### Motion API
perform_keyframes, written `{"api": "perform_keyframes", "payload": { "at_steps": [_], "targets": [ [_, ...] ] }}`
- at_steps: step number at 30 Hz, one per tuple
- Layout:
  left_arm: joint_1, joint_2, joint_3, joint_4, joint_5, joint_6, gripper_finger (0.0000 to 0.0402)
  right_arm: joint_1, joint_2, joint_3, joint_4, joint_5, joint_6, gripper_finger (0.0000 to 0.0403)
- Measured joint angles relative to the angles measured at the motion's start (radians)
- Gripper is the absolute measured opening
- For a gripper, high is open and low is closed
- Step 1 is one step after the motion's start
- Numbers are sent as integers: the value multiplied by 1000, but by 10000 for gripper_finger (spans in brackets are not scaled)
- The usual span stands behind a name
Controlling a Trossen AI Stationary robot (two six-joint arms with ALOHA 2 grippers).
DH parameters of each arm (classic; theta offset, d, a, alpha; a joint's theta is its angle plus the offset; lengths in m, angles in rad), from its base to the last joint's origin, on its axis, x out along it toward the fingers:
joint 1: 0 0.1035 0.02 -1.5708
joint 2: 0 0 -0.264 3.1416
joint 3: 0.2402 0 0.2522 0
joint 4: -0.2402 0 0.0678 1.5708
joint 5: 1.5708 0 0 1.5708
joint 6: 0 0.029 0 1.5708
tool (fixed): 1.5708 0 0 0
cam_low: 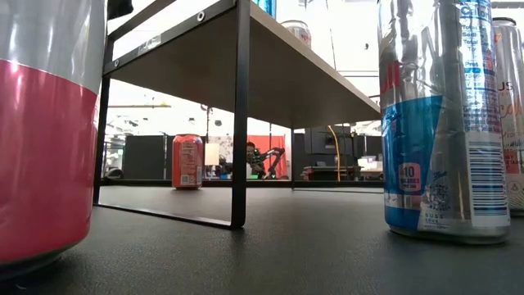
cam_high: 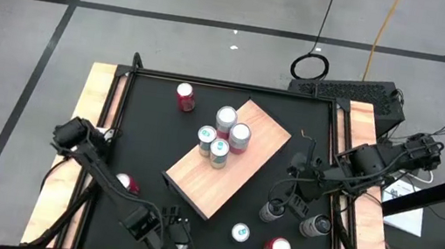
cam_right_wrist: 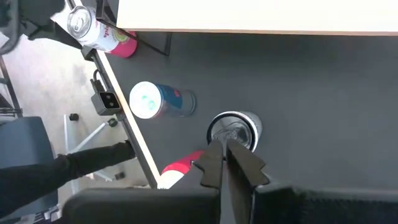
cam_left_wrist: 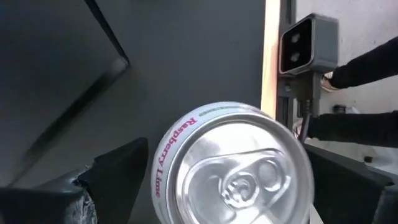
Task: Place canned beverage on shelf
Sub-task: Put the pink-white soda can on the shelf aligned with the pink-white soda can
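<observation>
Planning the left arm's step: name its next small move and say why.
Probably close the jaws. The left gripper stands open astride the Raspberry Lime can, one finger on each side, so a grip should come before lifting it toward the shelf.

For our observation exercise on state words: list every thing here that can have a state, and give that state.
shelf: carries four upright cans
left gripper: open around the Raspberry Lime can
Raspberry Lime can: upright, unopened
right gripper: shut, over a silver can
red can: upright on the tabletop
</observation>
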Motion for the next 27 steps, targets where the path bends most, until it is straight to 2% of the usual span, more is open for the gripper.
{"api": "perform_keyframes", "payload": {
  "at_steps": [6, 16, 22, 27],
  "targets": [
    [10, 8, 0, -1, 33, -11, 382, 0, 0, 0, 0, 0, -1, 0],
    [18, 5, 0, -4, 40, -19, 292, 0, 0, 0, 0, 1, -19, 0],
    [33, -21, 6, -30, 69, -95, 286, 0, 0, 0, 21, 2, -12, 0],
    [48, -35, 73, -92, 84, -150, 286, 0, 0, 0, 82, 26, -25, 0]
  ]
}}
